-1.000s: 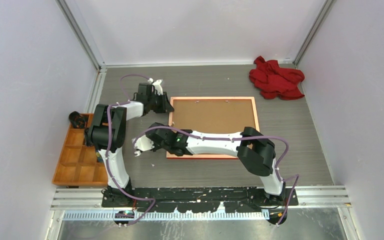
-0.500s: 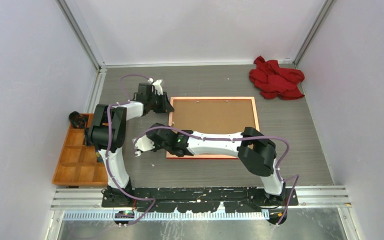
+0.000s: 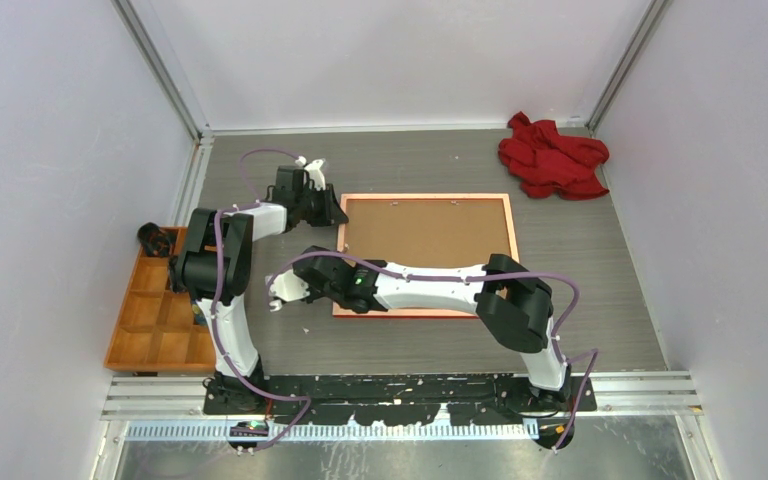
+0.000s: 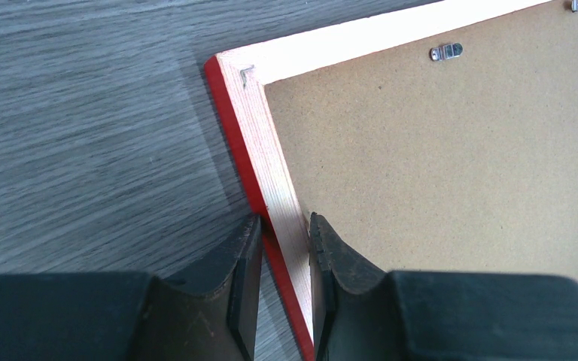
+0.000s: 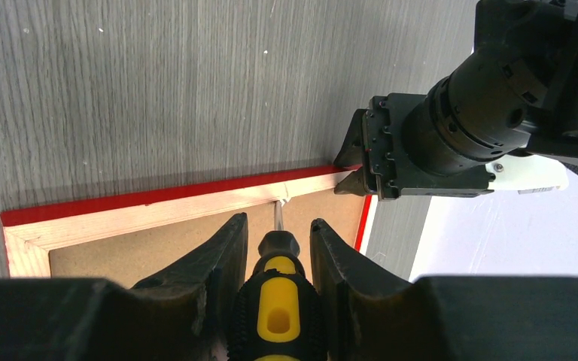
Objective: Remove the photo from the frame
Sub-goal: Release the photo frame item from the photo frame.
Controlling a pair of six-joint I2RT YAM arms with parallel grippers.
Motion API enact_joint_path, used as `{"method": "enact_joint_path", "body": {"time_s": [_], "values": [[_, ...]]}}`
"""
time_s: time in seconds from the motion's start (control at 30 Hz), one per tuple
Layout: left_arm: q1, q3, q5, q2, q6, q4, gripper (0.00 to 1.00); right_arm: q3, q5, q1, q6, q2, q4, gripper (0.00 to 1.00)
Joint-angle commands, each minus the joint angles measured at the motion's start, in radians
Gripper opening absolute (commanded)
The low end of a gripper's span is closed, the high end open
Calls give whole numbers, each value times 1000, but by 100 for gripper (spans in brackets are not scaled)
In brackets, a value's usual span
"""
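Note:
The frame point(image 3: 425, 197) lies face down on the table, its brown backing board point(image 3: 425, 235) up. The photo is hidden under that board. My left gripper point(image 3: 337, 213) is at the frame's left rail near the far corner. In the left wrist view the left gripper point(image 4: 284, 219) is shut on the frame's rail point(image 4: 271, 162), one finger outside the red edge and one on the board side. My right gripper point(image 5: 277, 219) is shut on a yellow-and-black screwdriver point(image 5: 278, 301). Its tip touches a small metal tab point(image 5: 282, 201) at the rail's inner edge.
A crumpled red cloth point(image 3: 552, 157) lies at the far right corner. An orange compartment tray point(image 3: 110, 355) sits at the left edge, with a black object point(image 3: 153, 238) at its far end. A metal hanger clip point(image 4: 445, 52) sits on the backing board. Walls enclose the table.

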Motion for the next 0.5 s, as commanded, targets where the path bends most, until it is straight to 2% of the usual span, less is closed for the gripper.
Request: {"method": "enact_joint_path", "body": {"time_s": [0.0, 0.47], "values": [[-1, -27, 48, -1, 34, -28, 23, -13, 15, -29, 54, -26, -71, 1], [-1, -38, 51, -8, 37, -14, 23, -35, 15, -29, 105, -45, -76, 1]]}}
